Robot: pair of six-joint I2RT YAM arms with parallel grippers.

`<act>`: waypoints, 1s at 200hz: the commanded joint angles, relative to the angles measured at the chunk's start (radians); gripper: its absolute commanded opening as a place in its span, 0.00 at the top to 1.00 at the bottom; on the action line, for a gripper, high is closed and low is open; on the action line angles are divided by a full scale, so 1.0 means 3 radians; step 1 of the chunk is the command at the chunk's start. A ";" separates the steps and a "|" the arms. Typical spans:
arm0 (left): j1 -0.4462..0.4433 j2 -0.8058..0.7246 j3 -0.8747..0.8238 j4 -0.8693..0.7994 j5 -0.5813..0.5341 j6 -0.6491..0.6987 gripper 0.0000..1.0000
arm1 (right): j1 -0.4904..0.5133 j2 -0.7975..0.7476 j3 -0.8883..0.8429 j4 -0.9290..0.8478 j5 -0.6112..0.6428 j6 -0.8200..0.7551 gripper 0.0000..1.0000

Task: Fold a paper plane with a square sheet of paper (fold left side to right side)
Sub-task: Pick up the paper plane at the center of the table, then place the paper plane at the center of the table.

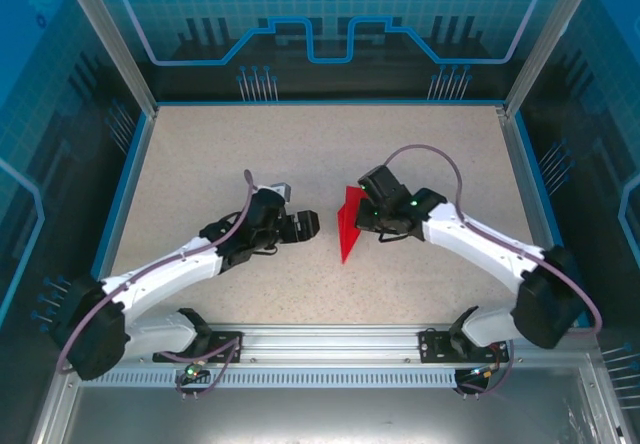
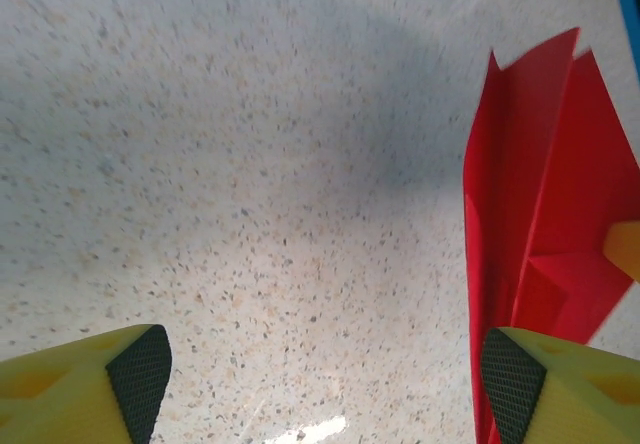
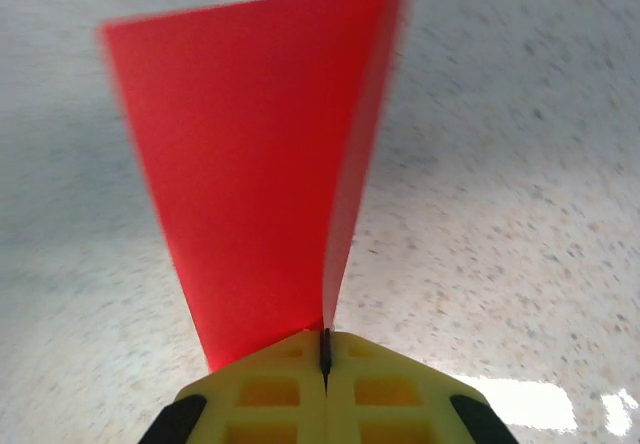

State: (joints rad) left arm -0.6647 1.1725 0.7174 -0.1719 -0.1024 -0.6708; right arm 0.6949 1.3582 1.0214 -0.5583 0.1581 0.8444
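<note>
You had bright, even light in the top view, sharp across the table (image 1: 300, 154). In your left wrist view a soft grey shadow lay over the upper table, with a small glare patch at the bottom edge. Your right wrist view was blurred: the paper (image 3: 250, 164) had smeared edges, and white glare sat at lower right.

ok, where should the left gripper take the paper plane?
Probably the paper plane at its narrow near end, across the stacked layers, from the left: the right gripper is shut on its right edge, and the open left gripper faces that side.
</note>
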 commanded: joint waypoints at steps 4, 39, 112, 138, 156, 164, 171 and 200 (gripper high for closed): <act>0.0022 -0.0291 -0.0084 -0.0105 -0.0307 0.0042 0.15 | -0.0112 -0.0129 -0.0366 0.0719 -0.0819 -0.0765 1.00; 0.0026 -0.0462 -0.0140 -0.0165 -0.0339 0.0047 0.13 | -0.0502 0.0351 -0.0696 0.1467 -0.1991 -0.1124 1.00; 0.0029 -0.0434 -0.0154 -0.0143 -0.0249 0.0036 0.12 | -0.1059 0.0822 -0.0998 0.1812 -0.2593 -0.1504 0.92; 0.0026 -0.0401 -0.0139 -0.0154 -0.0247 0.0046 0.11 | -0.1083 0.0666 -0.0872 0.1253 -0.2038 -0.1697 0.68; 0.0027 -0.0386 -0.0136 -0.0149 -0.0247 0.0047 0.11 | -0.1040 0.0490 -0.0713 0.0746 -0.1521 -0.1763 0.59; 0.0026 -0.0385 -0.0136 -0.0144 -0.0247 0.0053 0.11 | -0.0961 0.0385 -0.0655 0.0578 -0.1317 -0.1778 0.56; 0.0027 -0.0385 -0.0138 -0.0140 -0.0250 0.0053 0.11 | -0.0871 0.0272 -0.0615 0.0442 -0.1176 -0.1776 0.55; 0.0026 -0.0383 -0.0146 -0.0100 -0.0253 0.0053 0.09 | -0.0492 -0.0006 -0.0546 0.0214 -0.0883 -0.1613 0.43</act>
State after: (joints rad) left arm -0.6628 1.0538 0.6815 -0.2054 -0.1699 -0.6727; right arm 0.4675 1.4212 0.8253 -0.3557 -0.2317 0.3454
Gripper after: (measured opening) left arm 0.903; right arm 0.546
